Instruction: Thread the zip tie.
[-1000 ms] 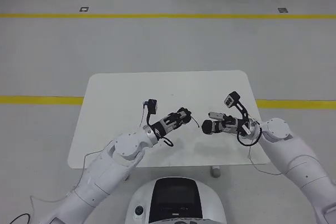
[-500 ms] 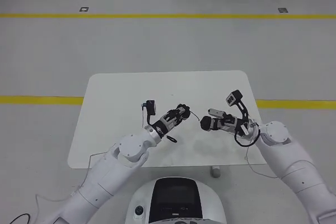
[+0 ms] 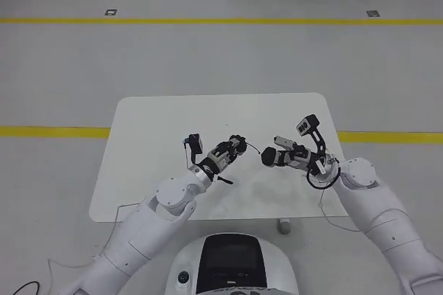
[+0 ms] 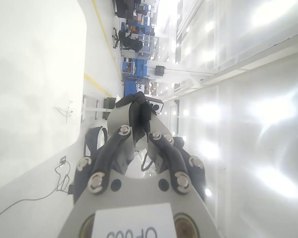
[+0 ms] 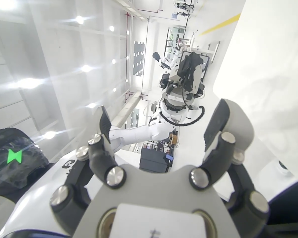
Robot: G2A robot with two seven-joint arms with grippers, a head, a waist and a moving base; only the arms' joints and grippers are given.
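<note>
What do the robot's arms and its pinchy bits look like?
The left arm and right arm are smooth white shells with round joints. The left end effector and right end effector are grey metal with black linkages, silver rivets and looping black cables.

The top camera sits high above both arms and faces straight down, far enough to take in the whole worktop (image 3: 170, 122) with floor around it. The left wrist camera rides close behind the left pincer (image 4: 138, 100) and looks along its fingers, rolled sideways so the worktop (image 4: 34, 50) stands like a wall beside the pincer, with the room beyond its tips. The right wrist camera sits equally close behind the right pincer (image 5: 162, 111), likewise rolled, and faces the left pincer (image 5: 190, 69) beyond its tips. All three views share the worktop (image 5: 275, 63). The top view shows the left pincer (image 3: 238, 142) facing the right pincer (image 3: 275, 150).
</note>
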